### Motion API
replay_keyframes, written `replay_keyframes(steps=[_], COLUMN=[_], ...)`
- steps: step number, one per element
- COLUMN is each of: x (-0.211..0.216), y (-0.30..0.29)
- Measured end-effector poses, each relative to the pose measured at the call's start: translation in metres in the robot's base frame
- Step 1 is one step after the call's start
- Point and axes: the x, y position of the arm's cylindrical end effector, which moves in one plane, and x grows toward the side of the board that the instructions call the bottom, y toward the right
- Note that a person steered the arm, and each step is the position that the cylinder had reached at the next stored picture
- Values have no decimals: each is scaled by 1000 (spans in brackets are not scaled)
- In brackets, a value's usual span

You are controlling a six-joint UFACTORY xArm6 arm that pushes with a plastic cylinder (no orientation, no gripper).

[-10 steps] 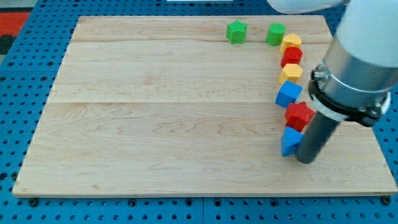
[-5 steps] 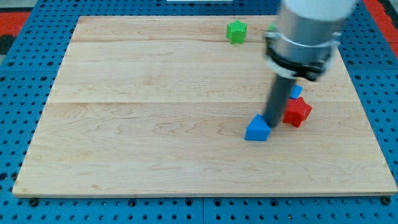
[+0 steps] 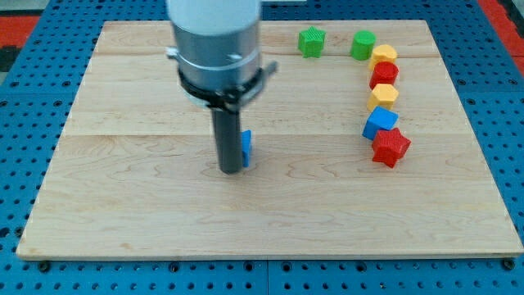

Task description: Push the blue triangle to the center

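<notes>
The blue triangle (image 3: 246, 147) lies near the middle of the wooden board (image 3: 123, 197), mostly hidden behind my dark rod. Only its right edge shows. My tip (image 3: 232, 170) rests on the board just left of and in front of the blue triangle, touching or nearly touching it.
At the view's top right stand a green star-shaped block (image 3: 311, 41) and a green block (image 3: 363, 44). Below them runs a column: yellow block (image 3: 383, 56), red block (image 3: 384, 74), yellow block (image 3: 382, 96), blue block (image 3: 380, 123), red block (image 3: 391, 147).
My rod has swept from the view's right side to the board's middle. The blue triangle has slid left with it, away from the red block and the column.
</notes>
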Motion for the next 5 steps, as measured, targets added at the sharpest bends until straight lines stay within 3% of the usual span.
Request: replay_keyframes(steps=[1,3,4,5], x=[-44,-69,-40,42], y=[-23,-25,-45,-21])
